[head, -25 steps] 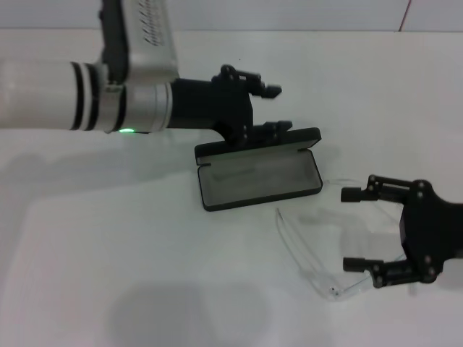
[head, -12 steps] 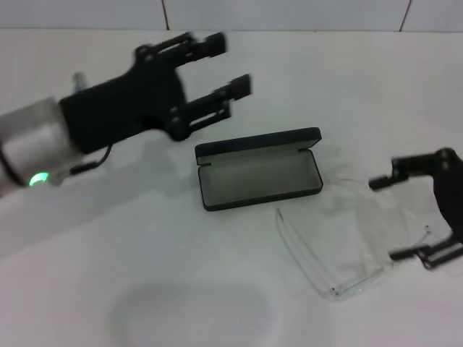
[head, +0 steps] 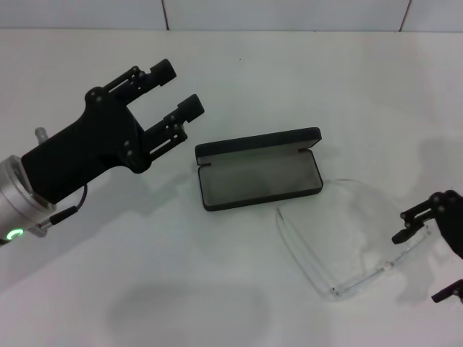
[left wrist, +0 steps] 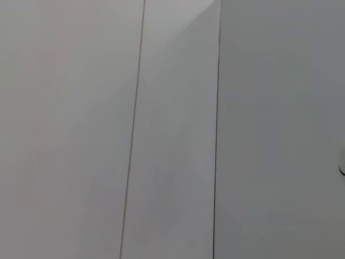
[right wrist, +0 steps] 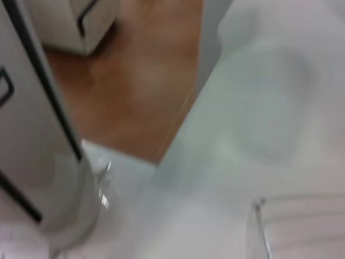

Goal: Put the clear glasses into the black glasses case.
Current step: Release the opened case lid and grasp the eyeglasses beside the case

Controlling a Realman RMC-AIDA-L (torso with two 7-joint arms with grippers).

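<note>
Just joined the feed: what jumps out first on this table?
The black glasses case lies open mid-table, empty, its grey lining showing. Just beside it on the right lie the clear glasses, nearly invisible on the white top. The left gripper hovers open left of the case; the right gripper sits open at the glasses' far end.

White table [head: 304,72], brown floor [right wrist: 145,81]

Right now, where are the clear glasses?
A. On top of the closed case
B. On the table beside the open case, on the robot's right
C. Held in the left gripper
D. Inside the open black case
B: the clear glasses lie on the table next to the open, empty black glasses case, near the right gripper.
</note>
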